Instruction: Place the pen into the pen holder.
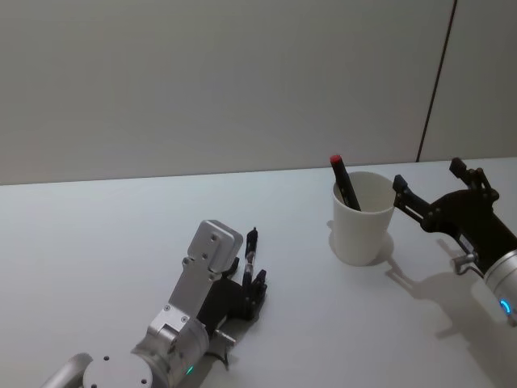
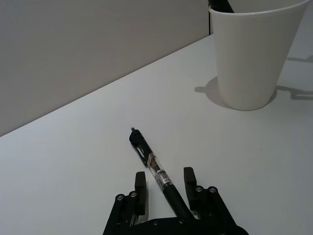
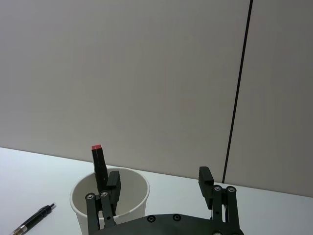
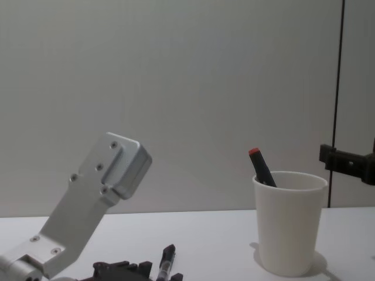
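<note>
We found the pen point(image 2: 155, 166) lying flat on the table point(image 2: 73, 171), between the spread, unclamped fingers of the left gripper point(image 2: 165, 177). Its long axis ran roughly along the fingers, tip pointing away. The pen holder point(image 1: 363, 230) stood ahead and to the right, well apart. The right gripper point(image 1: 428, 174), also spread, sat just beside the holder.
</note>
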You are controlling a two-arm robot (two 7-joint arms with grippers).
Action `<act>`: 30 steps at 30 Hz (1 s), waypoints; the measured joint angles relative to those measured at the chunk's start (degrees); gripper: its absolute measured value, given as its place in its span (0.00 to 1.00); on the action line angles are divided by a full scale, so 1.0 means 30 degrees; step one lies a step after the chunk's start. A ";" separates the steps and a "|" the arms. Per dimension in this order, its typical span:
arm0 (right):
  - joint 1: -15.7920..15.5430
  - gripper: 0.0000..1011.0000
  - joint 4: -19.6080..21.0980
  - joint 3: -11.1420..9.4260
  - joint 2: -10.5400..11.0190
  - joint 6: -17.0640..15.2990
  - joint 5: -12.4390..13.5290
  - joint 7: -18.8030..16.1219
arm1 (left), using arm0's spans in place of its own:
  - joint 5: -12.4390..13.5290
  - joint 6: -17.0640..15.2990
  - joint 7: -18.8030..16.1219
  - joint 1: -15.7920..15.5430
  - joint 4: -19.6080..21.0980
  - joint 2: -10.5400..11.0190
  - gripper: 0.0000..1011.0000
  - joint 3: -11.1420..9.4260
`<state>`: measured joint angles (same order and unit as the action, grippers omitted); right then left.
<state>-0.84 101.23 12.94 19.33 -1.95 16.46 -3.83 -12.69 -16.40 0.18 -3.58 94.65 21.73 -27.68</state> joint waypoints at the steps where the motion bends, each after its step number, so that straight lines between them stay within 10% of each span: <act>1: 0.0001 0.99 0.0000 -0.0001 0.0000 0.0000 0.0000 0.0000 | -0.0001 -0.0002 0.0001 0.0000 0.0000 0.0001 0.46 0.0000; 30: 0.0001 0.99 0.0000 0.0000 0.0000 0.0000 0.0000 0.0000 | 0.0001 -0.0006 -0.0002 0.0002 -0.0004 0.0001 0.28 0.0000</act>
<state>-0.84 101.23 12.94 19.33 -1.95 16.47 -3.83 -12.69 -16.42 0.17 -3.57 94.64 21.74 -27.68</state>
